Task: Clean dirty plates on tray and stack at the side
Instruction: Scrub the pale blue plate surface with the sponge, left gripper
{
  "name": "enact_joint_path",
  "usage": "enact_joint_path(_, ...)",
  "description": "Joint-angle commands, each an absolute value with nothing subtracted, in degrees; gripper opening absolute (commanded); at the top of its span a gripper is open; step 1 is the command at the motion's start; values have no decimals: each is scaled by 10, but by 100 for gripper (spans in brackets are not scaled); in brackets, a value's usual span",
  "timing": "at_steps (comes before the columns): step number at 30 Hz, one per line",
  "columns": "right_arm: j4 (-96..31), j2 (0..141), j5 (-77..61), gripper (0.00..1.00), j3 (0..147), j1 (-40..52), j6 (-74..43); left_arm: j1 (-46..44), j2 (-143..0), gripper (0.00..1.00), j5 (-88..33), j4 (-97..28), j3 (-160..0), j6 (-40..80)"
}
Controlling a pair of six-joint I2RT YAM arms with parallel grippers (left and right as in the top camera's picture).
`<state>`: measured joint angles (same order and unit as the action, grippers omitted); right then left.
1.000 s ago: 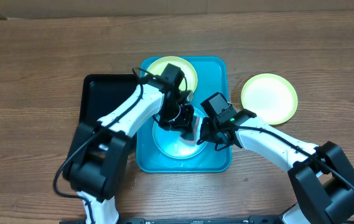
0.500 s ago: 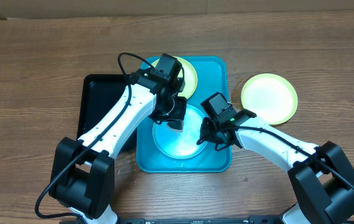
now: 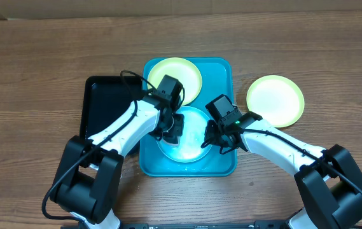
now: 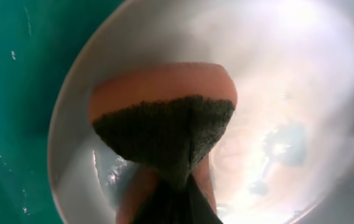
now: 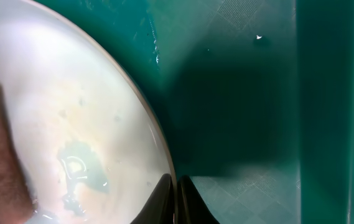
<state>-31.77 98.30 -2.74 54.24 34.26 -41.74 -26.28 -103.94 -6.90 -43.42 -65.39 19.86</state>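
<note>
Reading wrist views, I see left gripper (image 4: 172,202) clamping sponge (image 4: 164,121), right gripper (image 5: 177,196) pinching cyan plate (image 5: 71,112) rim; overhead hides both grips.

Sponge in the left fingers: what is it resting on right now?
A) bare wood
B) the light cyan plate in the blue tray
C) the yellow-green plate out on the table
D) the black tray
B: the left wrist view shows the sponge pressed on the light cyan plate, which overhead lies inside the blue tray.

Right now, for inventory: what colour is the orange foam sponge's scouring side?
Dark green scouring side; clearest in the left wrist view.
</note>
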Motion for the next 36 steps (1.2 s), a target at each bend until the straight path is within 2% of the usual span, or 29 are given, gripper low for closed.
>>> enact_joint_path(1,-314,978,-26,4,547,344,-418,-267,-1039,4,-74,-423,-639,215)
enact_joint_path(5,-314,978,-26,4,547,344,-418,-267,-1039,4,-95,-414,-637,215)
enact_joint_path(14,-314,978,-26,4,547,344,-418,-256,-1037,4,-227,-397,-663,210)
enact_joint_path(23,-314,978,-26,4,547,344,-418,-251,-1033,4,-107,-535,-773,197)
enact_joint_path(36,-314,978,-26,4,547,344,-418,-253,-1095,4,-84,-540,-751,193)
